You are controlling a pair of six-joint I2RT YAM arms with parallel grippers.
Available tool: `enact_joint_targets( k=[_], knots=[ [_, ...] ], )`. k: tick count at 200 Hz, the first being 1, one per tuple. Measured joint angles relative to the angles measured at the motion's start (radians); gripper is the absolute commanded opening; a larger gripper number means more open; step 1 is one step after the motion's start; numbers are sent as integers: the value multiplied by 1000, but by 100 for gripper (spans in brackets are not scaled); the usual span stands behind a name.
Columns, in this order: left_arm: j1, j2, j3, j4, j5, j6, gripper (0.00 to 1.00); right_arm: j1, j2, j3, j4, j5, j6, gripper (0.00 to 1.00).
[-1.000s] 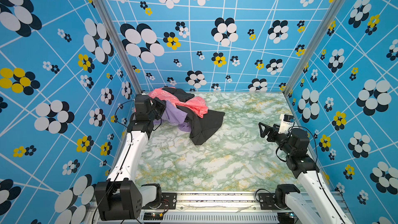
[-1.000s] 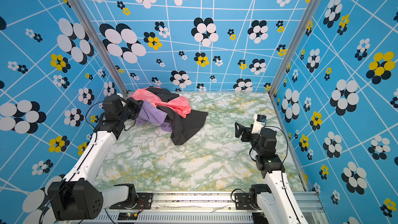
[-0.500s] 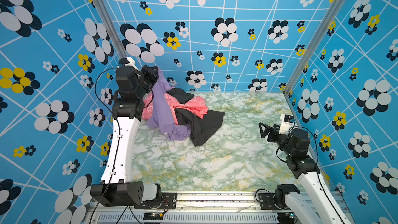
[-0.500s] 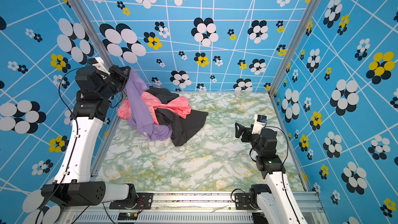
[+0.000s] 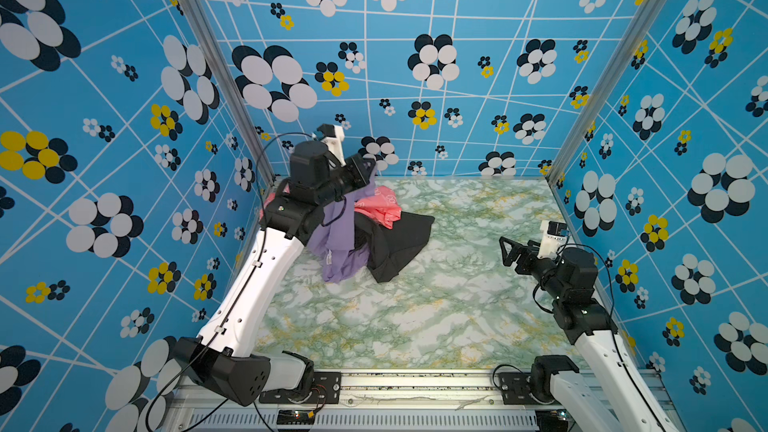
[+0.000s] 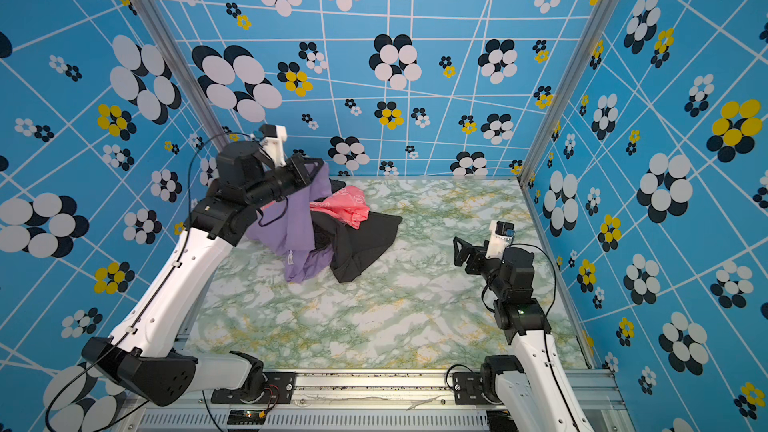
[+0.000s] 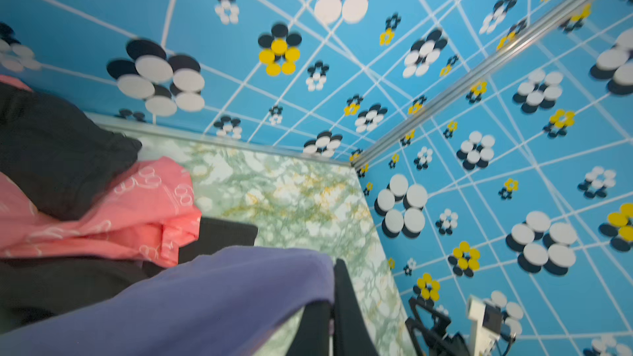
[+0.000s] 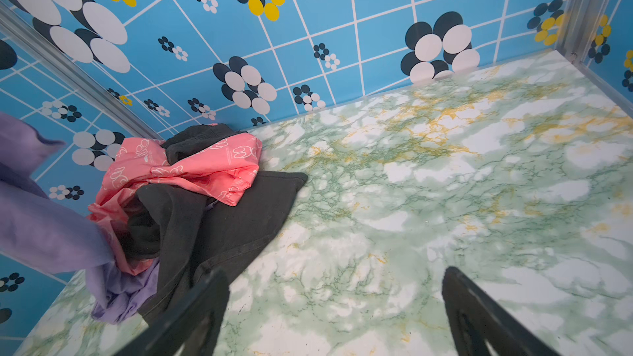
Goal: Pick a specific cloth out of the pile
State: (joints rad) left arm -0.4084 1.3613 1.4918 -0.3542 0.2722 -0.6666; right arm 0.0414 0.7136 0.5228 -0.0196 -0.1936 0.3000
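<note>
Left hand [image 5: 365, 169] pinches lavender cloth [image 5: 337, 243], held above pile [image 5: 397, 234]; cloth tail touches surface [image 5: 415, 309] beside pile. Right hand [image 5: 510, 249] spread, empty, well apart from pile.

1 cloth [image 5: 338, 243]; 1 pink garment [image 5: 382, 206]; 2 hands [image 5: 366, 168] [image 5: 503, 251]

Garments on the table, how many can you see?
4: the lavender cloth, held up by the left gripper; a coral-pink one mid-pile; a black one in front; a black piece behind, possibly the same garment. More may be hidden underneath.
</note>
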Motion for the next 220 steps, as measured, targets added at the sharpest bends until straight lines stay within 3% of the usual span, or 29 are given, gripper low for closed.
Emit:
enact_joint_targets(
  k=[7, 21, 28, 39, 58, 78, 101, 127, 220],
  knots=[
    [-42, 0, -66, -1, -8, 14, 27, 0, 0, 0, 0, 0, 0, 99],
    [-120, 0, -194, -13, -21, 34, 65, 0, 0, 1, -2, 0, -1, 99],
    [-159, 0, -258, -26, -29, 43, 77, 0, 0, 2, -4, 0, -4, 99],
    [-208, -4, -341, -43, -57, 51, 87, 0, 0, 6, -11, 0, -9, 99],
    [-269, -53, -483, -76, -135, 50, 95, 0, 5, 21, -25, -1, -24, 99],
    [-293, -196, -601, -136, -233, 39, 98, 0, 19, 46, -32, -8, -32, 99],
    [-288, -376, -639, -196, -351, 27, 99, 0, 35, 72, -37, -27, -38, 99],
    [-211, -478, -658, -215, -416, -8, 98, 0, 39, 75, -37, -46, -37, 99],
    [208, -474, -996, -29, -328, -206, 93, 0, -16, 75, -47, -142, -34, 99]
  ],
)
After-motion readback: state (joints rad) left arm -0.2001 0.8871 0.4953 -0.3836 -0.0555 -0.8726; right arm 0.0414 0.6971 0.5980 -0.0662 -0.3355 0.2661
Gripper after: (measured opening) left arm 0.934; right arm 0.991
